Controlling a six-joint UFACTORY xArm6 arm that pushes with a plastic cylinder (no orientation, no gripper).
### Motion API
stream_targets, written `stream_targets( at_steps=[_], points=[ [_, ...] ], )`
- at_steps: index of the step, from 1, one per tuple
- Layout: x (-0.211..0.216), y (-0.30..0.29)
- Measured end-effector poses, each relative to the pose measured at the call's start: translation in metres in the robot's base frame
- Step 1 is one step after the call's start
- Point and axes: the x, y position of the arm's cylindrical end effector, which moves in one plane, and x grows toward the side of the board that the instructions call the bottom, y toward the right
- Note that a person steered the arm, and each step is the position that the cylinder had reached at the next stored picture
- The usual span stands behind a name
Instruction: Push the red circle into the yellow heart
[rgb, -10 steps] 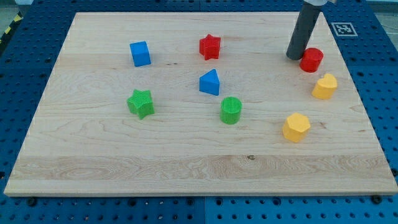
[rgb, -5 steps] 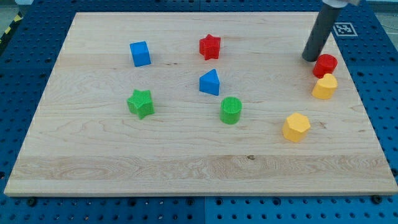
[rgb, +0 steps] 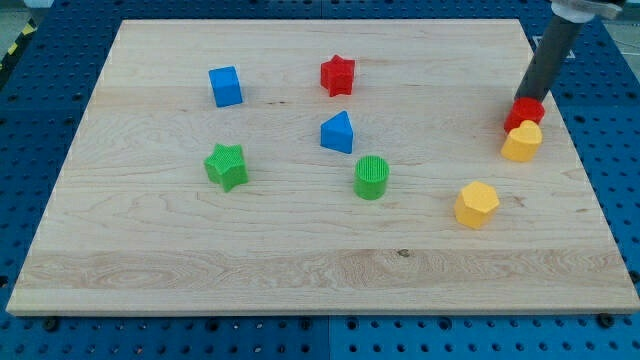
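One red circle (rgb: 523, 112) sits under my tip (rgb: 527, 98), touching the yellow heart (rgb: 522, 141).

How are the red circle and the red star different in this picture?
The red circle is round, while the red star has points. The circle sits near the view's right edge against the yellow heart, with my tip at it; the star stands alone near the top middle. Both are red.
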Motion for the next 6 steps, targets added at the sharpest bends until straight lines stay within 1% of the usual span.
stream_targets(
  at_steps=[2, 4, 5, 6],
  points=[
    [0.0, 0.0],
    [0.003, -0.066],
    [0.007, -0.065],
    [0.047, -0.061]
  ],
)
